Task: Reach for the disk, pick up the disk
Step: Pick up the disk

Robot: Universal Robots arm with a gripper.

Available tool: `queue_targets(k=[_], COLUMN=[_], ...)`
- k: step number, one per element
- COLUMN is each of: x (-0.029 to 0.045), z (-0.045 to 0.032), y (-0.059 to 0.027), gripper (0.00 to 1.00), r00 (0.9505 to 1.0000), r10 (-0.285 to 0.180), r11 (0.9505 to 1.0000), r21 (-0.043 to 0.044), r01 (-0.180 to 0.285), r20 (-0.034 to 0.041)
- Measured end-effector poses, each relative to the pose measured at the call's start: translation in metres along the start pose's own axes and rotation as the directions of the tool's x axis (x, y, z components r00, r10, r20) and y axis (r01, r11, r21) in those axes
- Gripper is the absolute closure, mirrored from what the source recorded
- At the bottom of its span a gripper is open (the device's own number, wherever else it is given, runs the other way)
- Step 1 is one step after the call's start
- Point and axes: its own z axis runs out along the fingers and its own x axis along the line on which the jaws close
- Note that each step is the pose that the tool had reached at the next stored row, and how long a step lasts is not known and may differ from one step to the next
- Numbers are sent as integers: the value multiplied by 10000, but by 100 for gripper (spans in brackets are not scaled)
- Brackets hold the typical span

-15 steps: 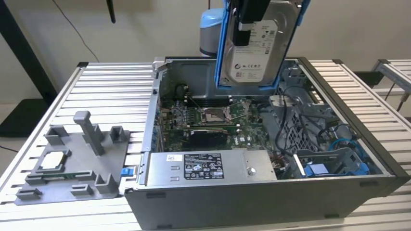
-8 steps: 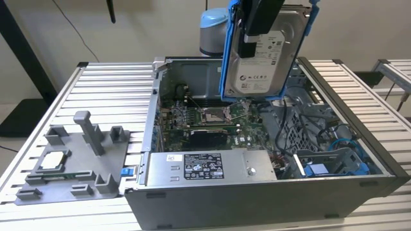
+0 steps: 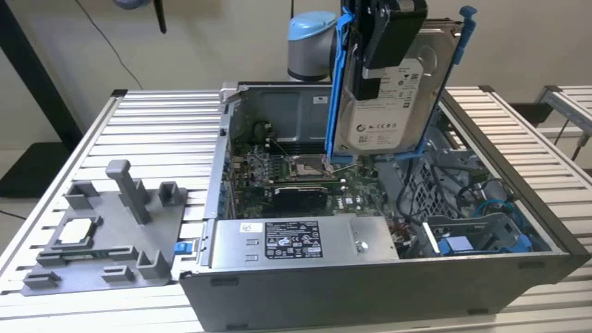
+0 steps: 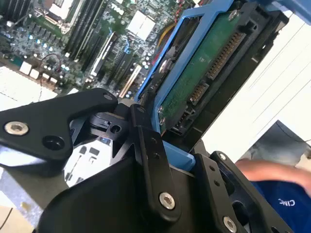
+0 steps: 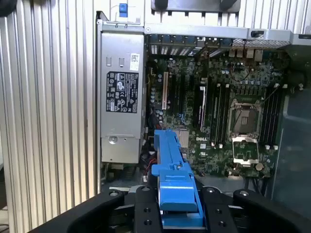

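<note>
My black claw (image 3: 389, 41) is clamped on the flat silver-grey metal disk (image 3: 393, 104) by its bright blue plastic bracket (image 5: 176, 187), hanging upright beneath me above the open grey computer case (image 3: 370, 291). If the thin bracket flexes, I judge the disk could drop onto the green motherboard (image 5: 214, 116) below. The case sits on a ribbed aluminium table (image 3: 148, 132).

Disk (image 3: 393, 104): silver-grey metal casing, smooth, dull sheen; white paper label; bright blue plastic bracket (image 5: 176, 187), smooth, slightly glossy; green circuit board underside in second wrist view. Gripper (image 3: 381, 52): black, matt, metal screw heads. Computer case (image 3: 370, 291): grey sheet metal, matt. Table (image 3: 138, 139): ribbed aluminium slats, brushed. Fixture (image 3: 107, 236) near table's edge: grey matt plastic. Power supply box (image 5: 121, 97): bare grey metal, black-white sticker.
</note>
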Motion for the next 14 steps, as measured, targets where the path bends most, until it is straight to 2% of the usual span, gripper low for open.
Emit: queue_targets(k=[3,14], x=[43,50], z=[21,22], y=[2,4], gripper=[100,100], r00=[10000,10000], r10=[-3,-4], r11=[9999,9999], r21=[116,126], r01=[4,4], r20=[-24,-29])
